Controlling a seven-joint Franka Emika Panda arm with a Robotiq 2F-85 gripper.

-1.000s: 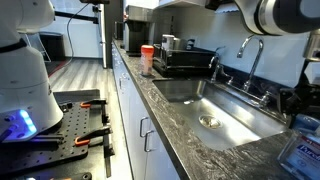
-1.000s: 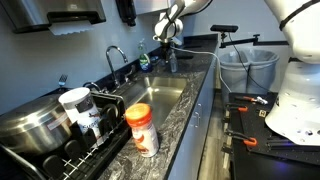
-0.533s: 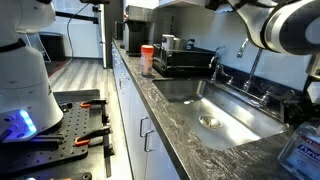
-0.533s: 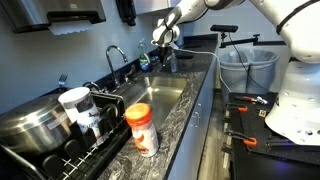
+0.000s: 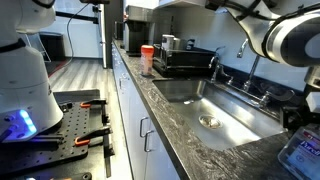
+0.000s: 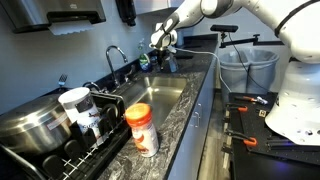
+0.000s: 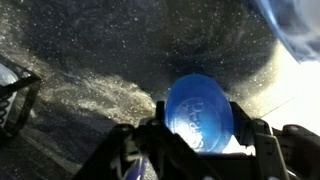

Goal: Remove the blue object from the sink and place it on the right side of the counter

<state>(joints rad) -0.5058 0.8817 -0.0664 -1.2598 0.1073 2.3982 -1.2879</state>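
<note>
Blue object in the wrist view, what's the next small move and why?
Probably lower and release: the gripper seems to hold the blue object over the dark counter, and the sink shows nothing blue.

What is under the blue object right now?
In the wrist view, the blue object, gripped by the gripper, has the dark, light-veined counter beneath it. The patch straight below is covered by the object itself, so whether it touches down cannot be seen.

pincer (image 6: 160, 44) above counter (image 6: 186, 116), sink (image 6: 166, 96) beside faucet (image 6: 116, 54)
</note>
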